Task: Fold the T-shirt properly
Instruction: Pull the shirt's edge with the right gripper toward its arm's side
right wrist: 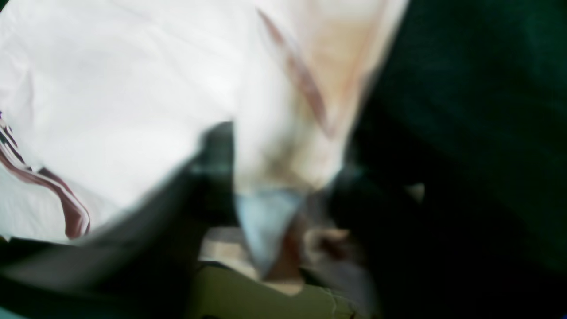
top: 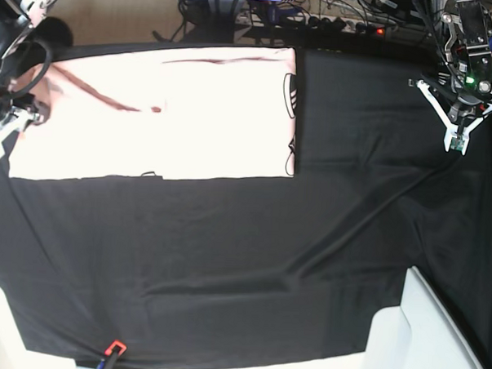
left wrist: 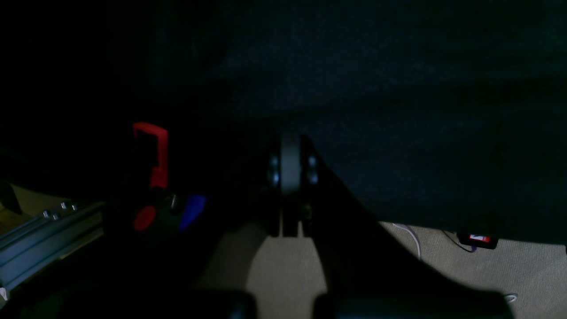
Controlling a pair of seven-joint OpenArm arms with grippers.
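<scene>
Looking from my right pincer, I see pale cloth bunched between its fingers, so I think it is pinching the T-shirt at its outer end. From there the shirt stretches long across the black bench toward the middle. My left pincer is closed on nothing, well apart from the shirt, so the right arm is nearer.

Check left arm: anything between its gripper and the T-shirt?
Nothing visible. The left gripper, shut, hangs over bare black table cloth, apart from the pale pink T-shirt. Only cloth wrinkles lie between. The right gripper is already at the shirt's far edge.
</scene>
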